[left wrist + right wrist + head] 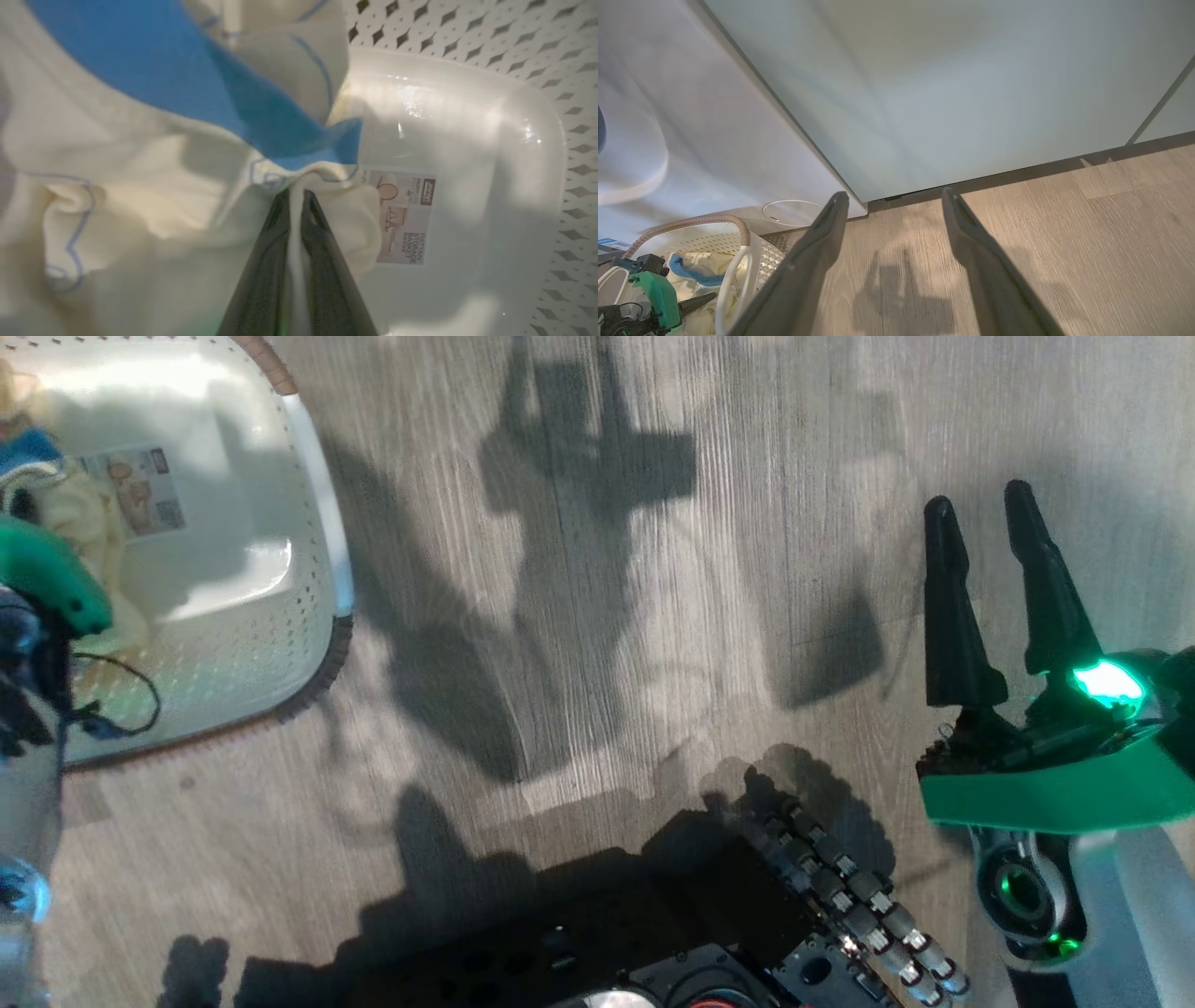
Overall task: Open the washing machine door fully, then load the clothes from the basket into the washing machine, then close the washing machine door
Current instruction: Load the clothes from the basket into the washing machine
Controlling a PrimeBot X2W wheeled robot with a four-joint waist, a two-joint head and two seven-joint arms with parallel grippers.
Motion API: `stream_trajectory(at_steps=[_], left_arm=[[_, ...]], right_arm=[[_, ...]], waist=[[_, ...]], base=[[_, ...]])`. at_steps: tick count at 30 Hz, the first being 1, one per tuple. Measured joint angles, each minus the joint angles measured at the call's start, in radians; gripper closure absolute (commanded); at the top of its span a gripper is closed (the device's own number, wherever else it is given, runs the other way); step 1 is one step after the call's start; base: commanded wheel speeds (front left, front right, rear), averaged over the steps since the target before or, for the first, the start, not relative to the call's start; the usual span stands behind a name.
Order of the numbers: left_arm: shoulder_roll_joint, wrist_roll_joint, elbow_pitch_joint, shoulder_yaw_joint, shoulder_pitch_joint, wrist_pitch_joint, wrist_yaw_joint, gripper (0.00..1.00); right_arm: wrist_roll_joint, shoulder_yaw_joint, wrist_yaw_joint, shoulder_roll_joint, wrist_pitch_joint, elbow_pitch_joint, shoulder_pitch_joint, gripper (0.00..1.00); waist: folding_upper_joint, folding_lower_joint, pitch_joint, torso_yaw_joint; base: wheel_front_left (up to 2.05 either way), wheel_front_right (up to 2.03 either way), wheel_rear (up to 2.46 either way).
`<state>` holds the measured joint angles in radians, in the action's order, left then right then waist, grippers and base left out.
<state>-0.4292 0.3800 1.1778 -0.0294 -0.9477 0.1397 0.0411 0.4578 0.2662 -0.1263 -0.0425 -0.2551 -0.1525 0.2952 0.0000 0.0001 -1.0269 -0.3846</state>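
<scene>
Inside the basket point(514, 37), a fold of the clothes point(140, 196) is pinched by the left gripper point(294, 193), seemingly so that it can be lifted out for loading. Well right of the basket, the right gripper point(978, 502) is held spread and empty.

Right claw point(978, 499): black tapered fingers point(952, 616), green housing point(1055, 798)

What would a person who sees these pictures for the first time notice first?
In the left wrist view, the left gripper pinches a fold of the pale yellow clothes, just below their bright blue patch, inside the cream basket. In the head view, the right gripper hangs open at the right over the wooden floor, and a large dark shadow falls across the middle of that floor.
</scene>
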Motion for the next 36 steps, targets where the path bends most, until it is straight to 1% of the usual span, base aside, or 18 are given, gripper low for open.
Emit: stream_trajectory(at_steps=[5,6,8,10,14,18,23,26,31,32,36], left_arm=[[0.043,-0.013,-0.034,-0.034,0.016,0.061,0.000,1.00],[0.043,-0.013,-0.034,-0.034,0.016,0.061,0.000,1.00],[0.061,-0.021,-0.053,-0.041,0.029,0.080,-0.001,1.00],[0.075,-0.030,-0.079,-0.053,0.045,0.091,-0.001,1.00],[0.102,-0.039,-0.160,-0.070,0.081,0.108,-0.015,1.00],[0.127,-0.053,-0.272,-0.073,0.132,0.111,-0.030,1.00],[0.169,-0.078,-0.469,-0.077,0.224,0.112,-0.054,1.00],[0.192,-0.083,-0.573,-0.077,0.290,0.113,-0.064,1.00],[0.217,-0.090,-0.716,-0.071,0.390,0.113,-0.090,1.00],[0.226,-0.090,-0.766,-0.068,0.424,0.113,-0.098,1.00],[0.234,-0.090,-0.855,-0.058,0.493,0.113,-0.116,1.00]], right_arm=[[-0.012,-0.011,0.000,0.000,0.000,0.004,0.001,0.00],[-0.012,-0.011,0.000,0.000,0.000,0.004,0.001,0.00],[-0.021,-0.019,0.000,0.000,0.000,0.007,0.001,0.00],[-0.033,-0.030,0.000,0.000,0.000,0.011,0.001,0.00],[-0.058,-0.056,0.000,0.000,0.000,0.013,-0.001,0.00],[-0.090,-0.079,0.000,0.000,0.000,0.017,-0.004,0.00],[-0.133,-0.110,0.000,0.000,0.000,0.024,-0.011,0.00],[-0.161,-0.123,0.000,0.000,0.000,0.030,-0.041,0.00],[-0.193,-0.139,0.000,0.000,0.000,0.045,-0.075,0.00],[-0.205,-0.143,0.000,0.000,0.000,0.047,-0.086,0.00],[-0.227,-0.152,0.000,0.000,0.000,0.064,-0.119,0.00]], waist=[[0.0000,-0.0001,0.027,0.020],[0.0000,-0.0001,0.027,0.020],[0.0000,-0.0001,0.040,0.031],[0.0000,-0.0001,0.055,0.042],[0.0000,0.0000,0.086,0.065],[0.0000,-0.0001,0.124,0.088],[0.0000,-0.0001,0.184,0.121],[0.0001,-0.0002,0.225,0.143],[0.0001,-0.0002,0.299,0.179],[0.0001,-0.0002,0.332,0.193],[0.0001,-0.0002,0.400,0.220]], base=[[0.00,0.00,0.00],[0.00,0.00,0.00],[0.00,0.00,0.00],[0.00,0.00,0.00],[0.00,0.00,0.00],[0.00,0.00,0.00],[0.00,0.00,0.00],[0.00,0.00,0.00],[0.00,0.00,0.00],[0.00,0.00,0.00],[0.00,0.00,0.00]])
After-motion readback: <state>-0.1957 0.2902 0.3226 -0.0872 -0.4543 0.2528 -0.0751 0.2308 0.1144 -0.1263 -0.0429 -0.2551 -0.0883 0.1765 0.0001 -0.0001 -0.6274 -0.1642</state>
